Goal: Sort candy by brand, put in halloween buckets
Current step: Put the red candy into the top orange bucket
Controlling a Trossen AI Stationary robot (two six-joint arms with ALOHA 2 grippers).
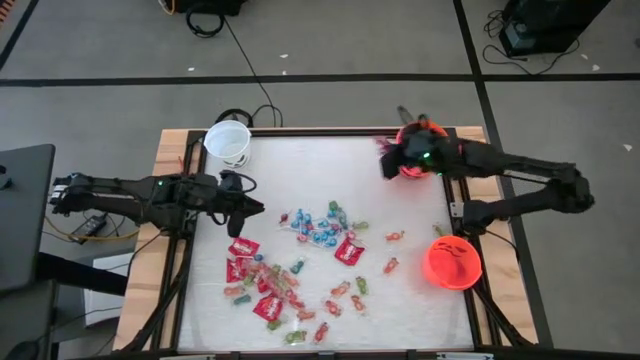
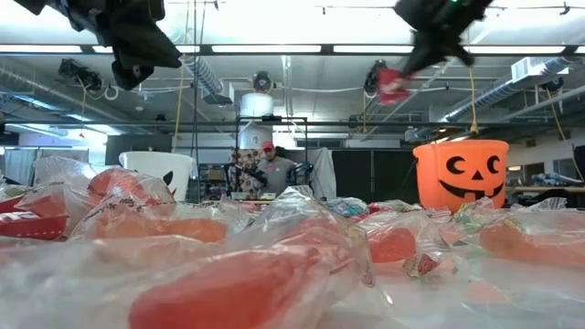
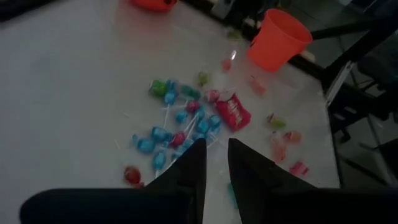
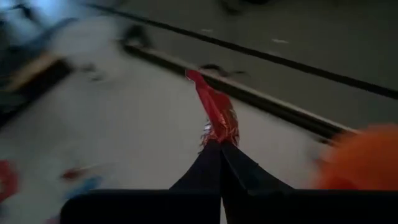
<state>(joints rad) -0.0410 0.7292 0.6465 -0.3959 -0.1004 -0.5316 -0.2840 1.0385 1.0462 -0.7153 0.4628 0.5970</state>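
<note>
Candy (image 1: 300, 265) lies scattered over the middle of the white table: blue twisted pieces (image 3: 177, 127), flat red packets (image 1: 349, 251) and small green and orange pieces. A white bucket (image 1: 228, 141) stands at the far left corner, one orange bucket (image 1: 421, 150) at the far right and another (image 1: 452, 262) at the right edge. My right gripper (image 1: 388, 162) is raised beside the far orange bucket, shut on a red packet (image 4: 214, 109). My left gripper (image 1: 258, 207) hovers over the table's left side, narrowly open, with nothing between its fingers (image 3: 199, 155). My right gripper pinches one end of the red packet (image 4: 219, 134) between its two fingertips. The packet sticks out ahead of the fingers, edge-on. It is lifted well clear of the table and, in the low view, hangs slanting below the gripper (image 2: 391, 84).
An orange bucket with a jack-o'-lantern face (image 2: 462, 174) shows at the right in the low view. The table has wooden rails (image 1: 165, 200) along its sides. Bare table surface (image 1: 330, 170) lies between the candy and the far buckets. A person (image 2: 270, 169) is in the room behind.
</note>
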